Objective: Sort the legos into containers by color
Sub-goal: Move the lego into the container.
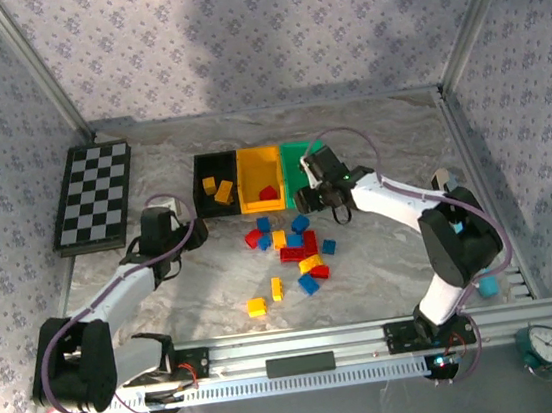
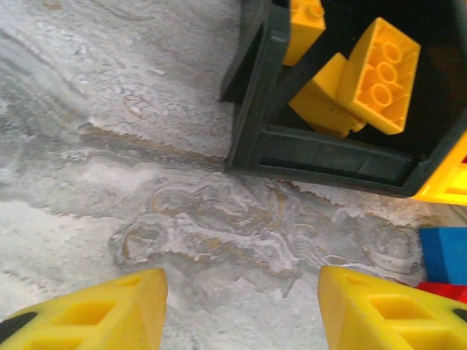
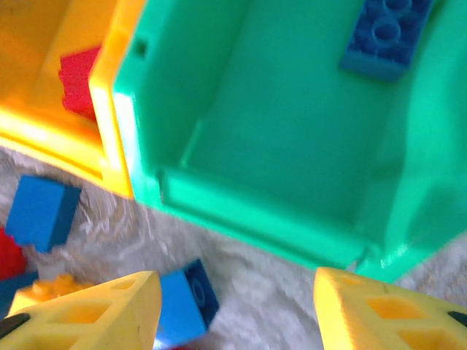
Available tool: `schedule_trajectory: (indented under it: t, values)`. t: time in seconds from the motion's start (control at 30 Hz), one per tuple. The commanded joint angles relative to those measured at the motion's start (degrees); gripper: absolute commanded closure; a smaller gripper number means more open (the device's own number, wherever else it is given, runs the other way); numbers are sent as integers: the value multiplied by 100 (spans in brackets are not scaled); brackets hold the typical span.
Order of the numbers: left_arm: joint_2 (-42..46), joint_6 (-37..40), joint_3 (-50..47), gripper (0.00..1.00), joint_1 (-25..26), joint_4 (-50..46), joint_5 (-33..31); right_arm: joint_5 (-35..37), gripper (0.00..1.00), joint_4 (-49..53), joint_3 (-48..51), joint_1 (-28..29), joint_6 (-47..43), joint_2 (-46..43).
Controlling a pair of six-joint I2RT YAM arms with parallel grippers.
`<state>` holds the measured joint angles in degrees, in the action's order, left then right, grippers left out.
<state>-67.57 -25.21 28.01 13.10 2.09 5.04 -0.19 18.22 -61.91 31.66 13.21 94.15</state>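
Observation:
Three containers stand in a row at the back: black [image 1: 201,170], yellow [image 1: 247,166] and green [image 1: 292,151]. Yellow legos [image 2: 379,76] lie in the black one, a red brick [image 3: 76,80] in the yellow one, a blue brick [image 3: 383,33] in the green one. Several loose red, yellow and blue legos [image 1: 295,252] are scattered on the table in front. My left gripper [image 2: 241,292] is open over bare table beside the black bin's near corner. My right gripper [image 3: 237,292] is open and empty just in front of the green bin; a blue brick [image 3: 186,302] lies by its left finger.
A black-and-white checkerboard [image 1: 93,197] lies at the far left. A blue object [image 1: 487,286] sits at the right rail and a round gauge [image 1: 547,346] at the bottom right. Patterned walls enclose the marbled table [image 1: 393,253].

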Motion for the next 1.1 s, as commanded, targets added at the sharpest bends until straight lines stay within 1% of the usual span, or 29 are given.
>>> schedule_trajectory:
  t: [0.0,0.2,0.27,0.33,0.47,0.57,0.63,0.77,0.8,0.83,0.97,1.07]
  values:
    - [-47,-111,-4,45,-38,220,396,120,41,16,325,-9,-186,-536]
    - [-92,-310,442,55,-14,-198,749,206,41,-149,1012,-35,-312,-1243]
    - [-238,-376,651,58,6,-408,909,280,41,-333,1302,-78,-328,-1440]
    - [-386,-422,810,60,63,-529,1014,345,41,-497,1560,-141,-319,-1579]
    - [-802,-463,1118,63,129,-766,1042,721,41,-833,2102,-170,-304,-1878]
    - [-1146,-485,1423,66,161,-992,1134,740,40,-908,2318,-275,-293,-2072]
    - [-1324,-501,1589,71,216,-1068,1141,764,41,-917,2396,-324,-291,-2175]
    - [-1544,-553,1839,73,346,-1129,959,742,41,-928,2463,-394,-293,-2331]
    - [-1593,-575,1893,76,351,-1132,926,744,41,-922,2473,-396,-300,-2354]
    - [-1660,-604,1942,77,351,-1132,905,765,41,-872,2465,-397,-310,-2353]
    - [-1884,-706,2074,78,360,-1097,800,974,41,-757,2455,-405,-337,-2524]
    - [-2042,-719,2177,79,360,-1079,722,997,42,-748,2521,-437,-328,-2669]
